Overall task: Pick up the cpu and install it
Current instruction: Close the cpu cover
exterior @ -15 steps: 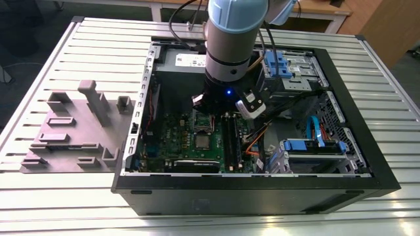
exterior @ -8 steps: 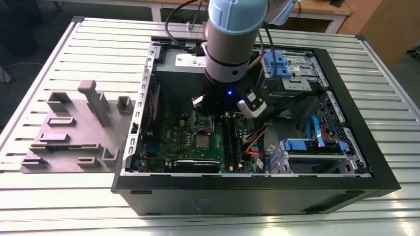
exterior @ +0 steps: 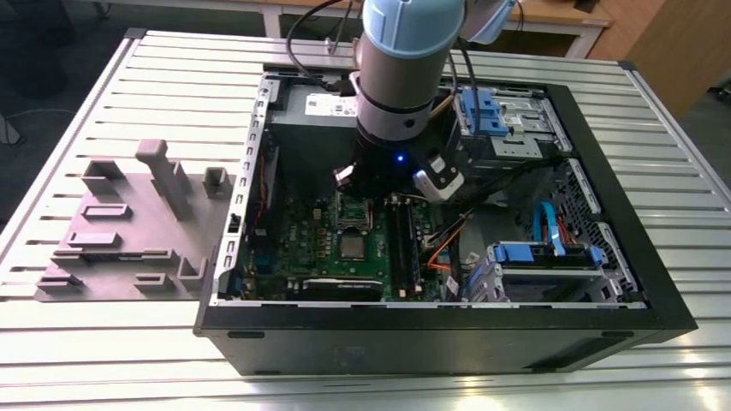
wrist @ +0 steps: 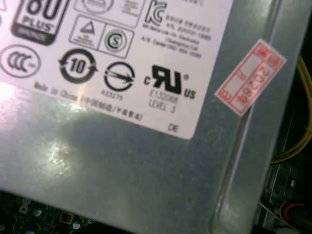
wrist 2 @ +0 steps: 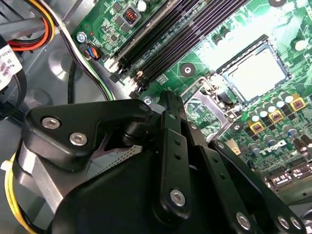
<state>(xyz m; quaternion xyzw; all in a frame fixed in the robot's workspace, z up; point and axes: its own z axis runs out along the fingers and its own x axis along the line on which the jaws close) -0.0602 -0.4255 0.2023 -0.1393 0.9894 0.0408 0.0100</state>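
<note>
One small, flat, pale silver-grey square cpu lies level inside the dark metal-framed socket of the green motherboard, which sits on the floor of an open black computer case. The black linkage-arm gripper hangs over the board at the end of the pale blue and silver robot arm. It is near the cpu but apart from it, and an open metal load frame lies between the two. The gripper is clenched shut on nothing (its black links crowd together in the second wrist view). Long black memory slots run alongside the socket. The first wrist view looks onto a grey metal power-supply box with a white label and a red-and-white sticker. Outside the case, on the exterior view's left, a grey moulded plastic fixture tray rests on the slatted metal table.
</note>
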